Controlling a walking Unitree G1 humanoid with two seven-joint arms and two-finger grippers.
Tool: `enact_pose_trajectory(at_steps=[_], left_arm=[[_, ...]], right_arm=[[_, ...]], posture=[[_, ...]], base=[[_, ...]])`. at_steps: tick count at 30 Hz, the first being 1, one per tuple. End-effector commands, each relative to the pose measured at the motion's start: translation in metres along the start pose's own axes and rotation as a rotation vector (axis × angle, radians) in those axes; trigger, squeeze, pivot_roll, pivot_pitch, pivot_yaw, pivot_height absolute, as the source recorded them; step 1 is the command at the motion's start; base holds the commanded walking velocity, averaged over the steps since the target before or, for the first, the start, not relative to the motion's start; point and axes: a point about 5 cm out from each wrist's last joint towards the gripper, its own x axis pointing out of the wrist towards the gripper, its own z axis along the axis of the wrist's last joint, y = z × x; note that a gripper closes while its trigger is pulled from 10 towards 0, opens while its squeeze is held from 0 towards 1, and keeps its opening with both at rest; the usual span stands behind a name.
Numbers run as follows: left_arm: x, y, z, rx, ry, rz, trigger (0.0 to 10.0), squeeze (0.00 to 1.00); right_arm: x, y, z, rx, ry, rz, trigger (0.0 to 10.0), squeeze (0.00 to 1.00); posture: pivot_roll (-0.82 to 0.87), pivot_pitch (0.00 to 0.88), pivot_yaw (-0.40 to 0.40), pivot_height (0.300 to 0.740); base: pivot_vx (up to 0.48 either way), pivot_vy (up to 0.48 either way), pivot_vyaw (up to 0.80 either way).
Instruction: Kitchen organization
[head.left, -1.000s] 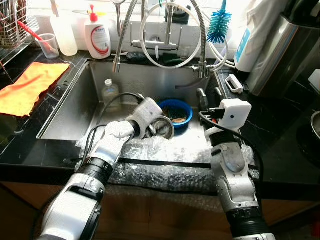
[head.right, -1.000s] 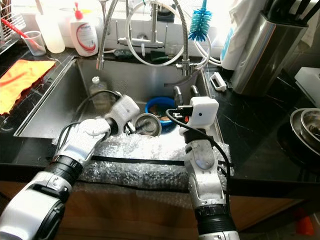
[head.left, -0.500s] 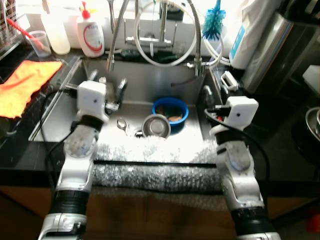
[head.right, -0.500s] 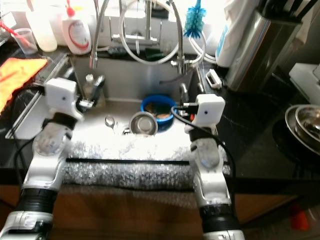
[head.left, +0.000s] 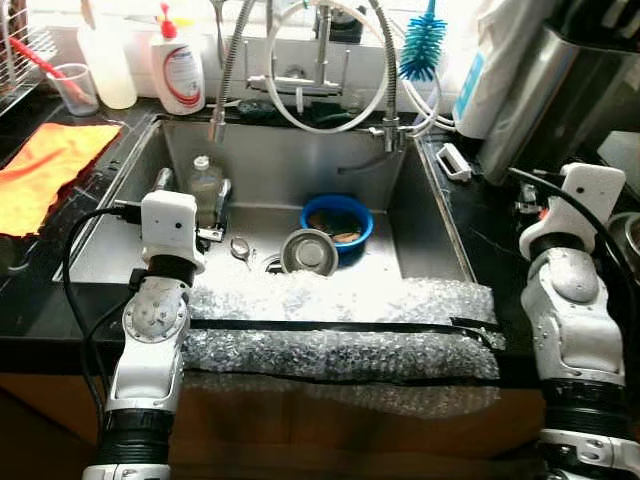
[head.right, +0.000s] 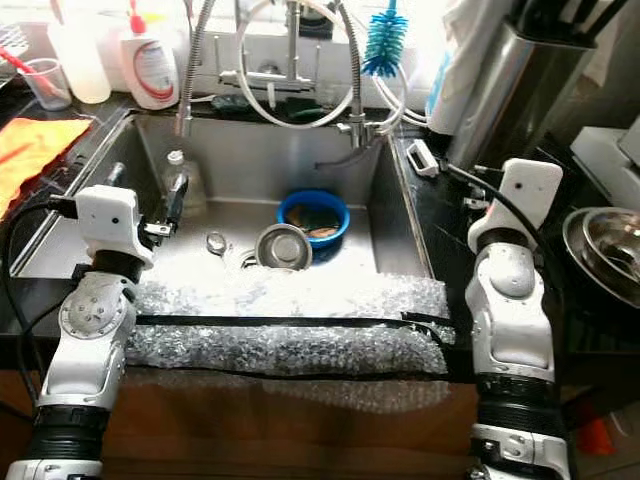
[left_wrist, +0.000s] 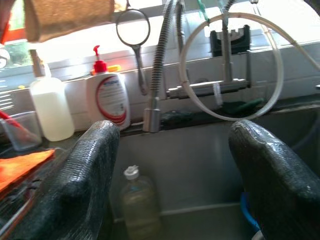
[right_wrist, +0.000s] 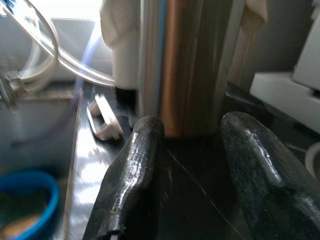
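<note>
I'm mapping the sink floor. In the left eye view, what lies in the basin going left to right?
Small clear bottle → spoon → steel bowl → blue bowl.

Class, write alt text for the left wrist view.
Two open black fingers frame a steel sink with a small capped bottle standing inside. Behind it are a coiled-hose faucet and a red-pump soap bottle.
</note>
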Motion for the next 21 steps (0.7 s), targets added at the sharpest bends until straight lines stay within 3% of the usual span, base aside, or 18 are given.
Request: enact_pose_trajectory(at_steps=[1,2,3,4,5,11,15,16,17,18,21], left_arm=[[0.004,-0.005,0.004,0.013,0.004,-0.015,10.0,0.0],[0.004,-0.005,0.003,0.014,0.01,-0.019,10.0,0.0],[0.004,-0.007,0.002,0.025,0.012,-0.031,10.0,0.0],[0.004,-0.007,0.002,0.025,0.012,-0.031,10.0,0.0],[0.005,-0.009,0.002,0.024,0.016,-0.039,10.0,0.0],[0.005,-0.014,0.003,0.014,0.021,-0.05,10.0,0.0],[0.006,-0.015,0.003,0.015,0.025,-0.057,10.0,0.0],[0.006,-0.016,0.003,0.016,0.028,-0.06,10.0,0.0],[0.006,-0.017,0.002,0.016,0.03,-0.063,10.0,0.0],[0.006,-0.017,0.002,0.012,0.033,-0.068,10.0,0.0],[0.006,-0.018,0.002,0.013,0.036,-0.075,10.0,0.0]], right_arm=[[0.002,-0.011,-0.009,-0.003,0.07,-0.015,10.0,0.0],[0.002,-0.012,-0.01,-0.005,0.08,-0.016,10.0,0.0],[0.003,-0.015,-0.013,-0.003,0.104,-0.013,10.0,0.78],[0.003,-0.015,-0.013,-0.003,0.104,-0.013,10.0,0.78],[0.003,-0.015,-0.015,0.006,0.141,-0.006,10.0,1.0],[0.004,-0.018,-0.016,0.021,0.194,0.016,10.0,1.0],[0.007,-0.029,-0.013,-0.003,0.202,-0.002,10.0,1.0],[0.007,-0.032,-0.013,-0.012,0.204,-0.008,10.0,0.78],[0.008,-0.035,-0.012,-0.017,0.207,-0.012,10.0,0.78],[0.008,-0.04,-0.011,-0.031,0.214,-0.025,10.0,0.0],[0.007,-0.046,-0.01,-0.045,0.225,-0.04,10.0,0.0]], posture=[[-0.02,0.0,-0.076,0.74],[-0.02,0.0,-0.076,0.74],[-0.02,0.0,-0.076,0.74],[-0.02,0.0,-0.076,0.74],[-0.02,0.0,-0.076,0.74],[-0.02,0.0,-0.078,0.74],[-0.03,0.0,-0.075,0.74],[-0.03,0.0,-0.076,0.74],[-0.03,0.0,-0.076,0.74],[-0.03,0.0,-0.075,0.74],[-0.04,0.0,-0.073,0.74]], base=[[0.0,0.0,0.0],[0.0,0.0,0.0],[0.0,0.0,0.0],[0.0,0.0,0.0],[0.0,0.0,0.0],[0.0,0.0,0.0],[0.0,0.0,0.0],[0.0,0.0,0.0],[0.0,0.0,0.0],[0.0,0.0,0.0],[0.0,0.0,0.0]])
